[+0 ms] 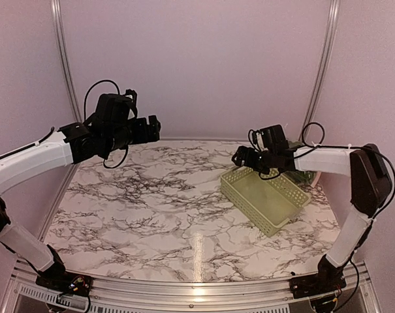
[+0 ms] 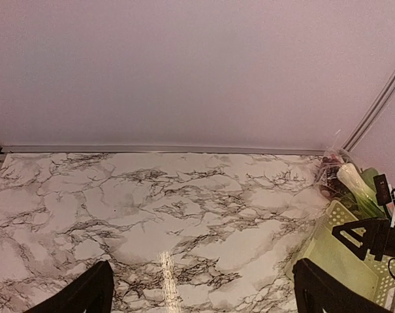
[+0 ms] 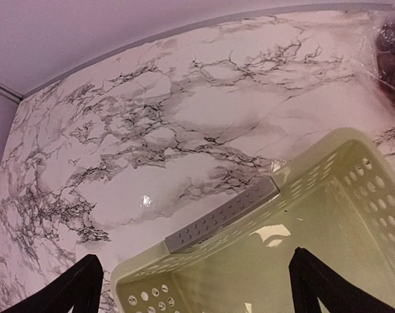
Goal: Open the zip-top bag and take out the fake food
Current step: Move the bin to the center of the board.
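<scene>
- Reading 2 wrist views, I see left gripper point(image 2: 202, 264) and right gripper point(image 3: 194, 255) spread wide, holding nothing.
- Clear crinkly zip-top bag point(image 2: 333, 171) lies beside pale green lattice basket point(image 1: 244, 205).

Layout on the tabletop point(image 1: 151, 208).
Right half: the basket point(image 1: 266, 197); behind it, in the far right corner, the zip-top bag point(image 2: 333, 171) with the fake food point(image 2: 351, 184) inside; right gripper point(image 1: 244, 158) above the basket.
</scene>
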Action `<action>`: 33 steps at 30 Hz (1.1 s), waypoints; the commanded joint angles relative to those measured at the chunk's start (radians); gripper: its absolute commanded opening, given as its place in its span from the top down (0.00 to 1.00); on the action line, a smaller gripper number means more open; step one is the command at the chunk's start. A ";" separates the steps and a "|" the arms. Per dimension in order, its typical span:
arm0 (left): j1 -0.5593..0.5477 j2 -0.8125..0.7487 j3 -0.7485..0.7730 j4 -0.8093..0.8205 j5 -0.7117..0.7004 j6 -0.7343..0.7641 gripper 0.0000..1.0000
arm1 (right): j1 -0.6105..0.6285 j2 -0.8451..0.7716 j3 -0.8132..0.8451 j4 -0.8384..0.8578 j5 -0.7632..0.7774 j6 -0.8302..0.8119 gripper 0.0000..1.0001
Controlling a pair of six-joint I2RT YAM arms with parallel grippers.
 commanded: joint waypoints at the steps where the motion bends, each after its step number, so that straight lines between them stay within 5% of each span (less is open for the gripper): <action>1: 0.014 -0.069 -0.034 -0.020 0.010 -0.011 0.01 | -0.007 0.062 0.040 0.074 -0.142 0.089 0.02; 17: 0.049 -0.123 -0.069 -0.022 0.026 0.009 0.01 | 0.133 0.281 0.165 0.258 -0.260 0.312 0.03; 33: 0.082 -0.185 -0.103 -0.030 0.023 -0.009 0.01 | 0.324 0.776 0.984 0.133 -0.449 0.291 0.01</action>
